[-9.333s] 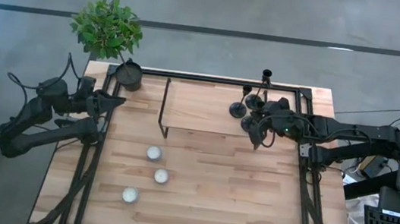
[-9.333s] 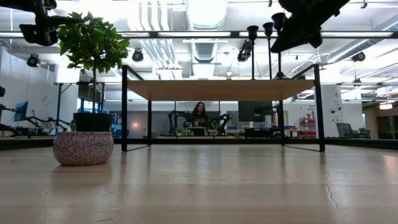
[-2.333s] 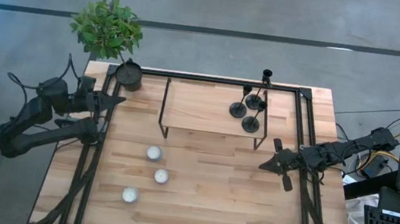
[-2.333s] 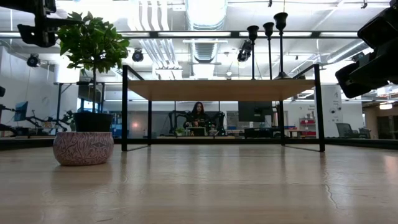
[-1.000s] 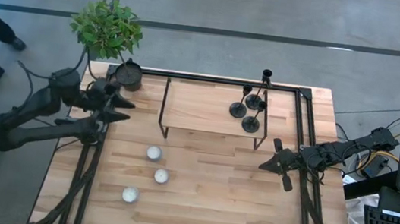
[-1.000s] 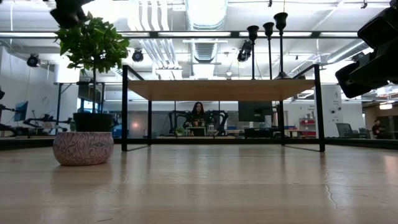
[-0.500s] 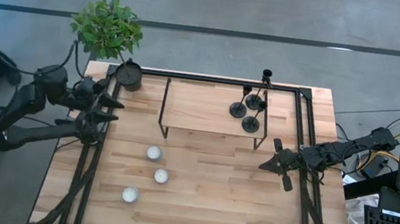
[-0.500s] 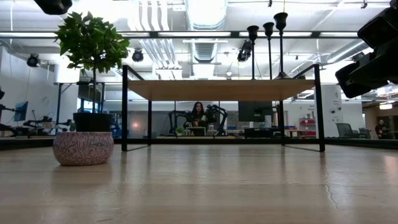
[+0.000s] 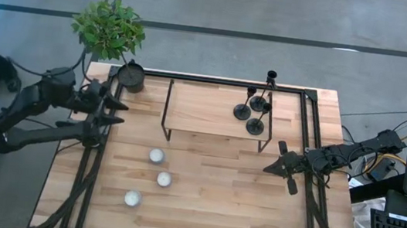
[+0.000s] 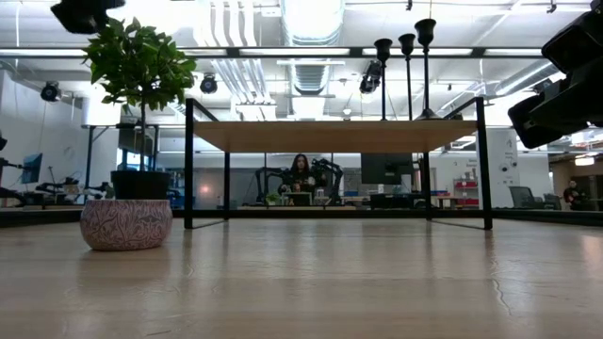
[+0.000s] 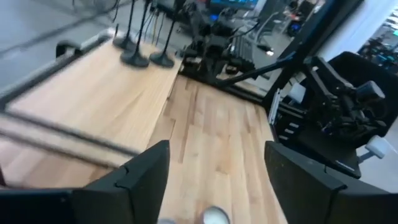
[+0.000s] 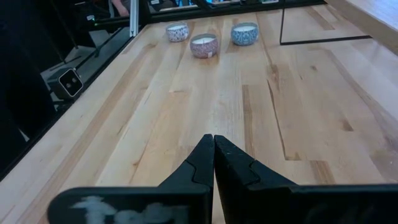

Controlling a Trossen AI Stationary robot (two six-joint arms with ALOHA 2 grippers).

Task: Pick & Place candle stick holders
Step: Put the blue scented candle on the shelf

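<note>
1. High view: the left gripper (image 9: 114, 111) is held at the table's 9 o'clock edge, near the potted plant (image 9: 110, 28), its fingers parted and empty.
2. Three candle stick holders (image 9: 253, 112) are seen clustered upright on the raised shelf (image 9: 204, 111), toward 1 o'clock; placing is judged done.
3. The right gripper (image 9: 269, 168) is parked at 3 o'clock, jaws pressed together on nothing.
4. A reach by the left arm is judged next; clearance over the shelf frame is called for.
</note>
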